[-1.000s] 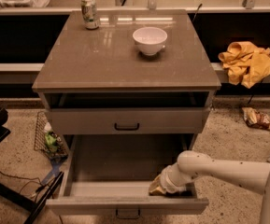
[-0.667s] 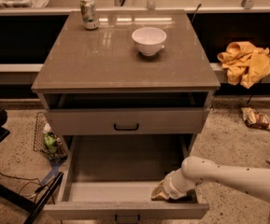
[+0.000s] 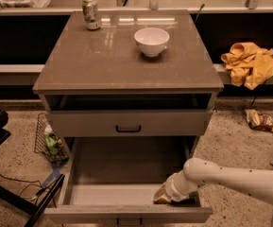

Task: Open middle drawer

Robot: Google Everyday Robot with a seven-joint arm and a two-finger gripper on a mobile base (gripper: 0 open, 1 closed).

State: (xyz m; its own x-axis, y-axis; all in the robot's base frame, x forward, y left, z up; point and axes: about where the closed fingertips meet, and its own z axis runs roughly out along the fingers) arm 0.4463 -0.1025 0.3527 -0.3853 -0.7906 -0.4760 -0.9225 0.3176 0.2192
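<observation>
My end effector (image 3: 160,197) is down inside the middle drawer (image 3: 93,213), low against the inner side of its front panel, near the right corner. My wrist hides most of it, and it is shut, but I cannot tell whether it has hold of anything thin. My pale arm (image 3: 230,178) reaches in from the right, over the drawer's right wall.

The middle drawer is drawn far out of the bench (image 3: 103,65). Its pale floor is bare and shows almost to the back, and its front panel lies at the lower edge of the view. I judge the opening done, or very nearly, with little travel left. What is left, as I read it, is to lift clear without pushing the drawer back in.

Above, the top drawer (image 3: 89,124) with its black handle (image 3: 128,128) sits close in under a dark gap. A white bowl (image 3: 151,40) and a can (image 3: 91,13) stand well apart on the bench top.
</observation>
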